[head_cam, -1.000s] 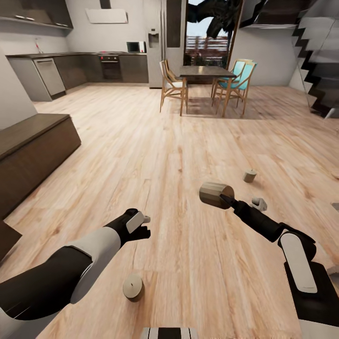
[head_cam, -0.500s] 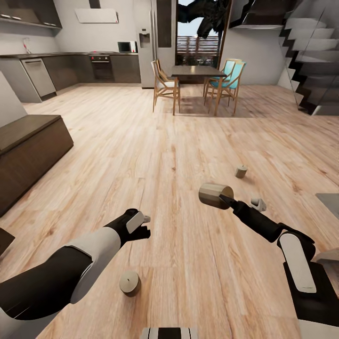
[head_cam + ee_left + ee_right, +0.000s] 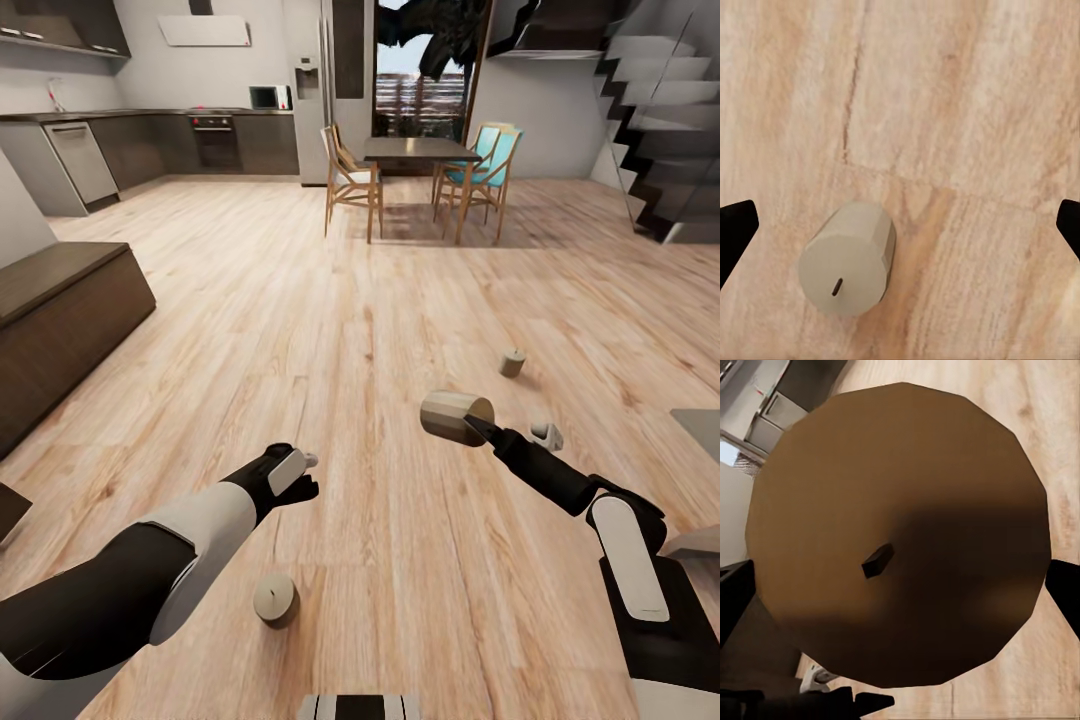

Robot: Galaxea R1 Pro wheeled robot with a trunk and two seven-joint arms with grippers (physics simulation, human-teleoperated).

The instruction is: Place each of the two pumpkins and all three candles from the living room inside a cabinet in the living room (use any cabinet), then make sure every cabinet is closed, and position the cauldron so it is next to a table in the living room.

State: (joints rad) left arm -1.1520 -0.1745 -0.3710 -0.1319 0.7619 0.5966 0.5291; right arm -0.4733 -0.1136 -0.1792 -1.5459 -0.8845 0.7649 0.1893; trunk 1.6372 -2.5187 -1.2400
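My right gripper (image 3: 478, 426) is shut on a beige candle (image 3: 447, 414), held sideways above the floor. In the right wrist view that candle (image 3: 900, 532), with its wick end facing the camera, sits between the dark fingers (image 3: 1065, 600). A second candle (image 3: 275, 600) stands on the floor just below my left forearm. In the left wrist view this candle (image 3: 847, 259) lies beneath my open left gripper (image 3: 900, 229), which hangs clear above it. A third candle (image 3: 513, 363) stands on the floor further ahead to the right. The dark brown cabinet (image 3: 60, 300) runs along the left, its fronts shut. Pumpkins and cauldron are out of view.
Wide wooden floor (image 3: 360, 300) stretches ahead. A dark dining table (image 3: 420, 150) with teal chairs stands at the back, the kitchen at the back left, stairs (image 3: 660, 120) at the right. A grey corner (image 3: 700, 420) pokes in at the right edge.
The whole view swung a little a second ago as the camera turned, then held still. Both arms and the held candle have barely moved.
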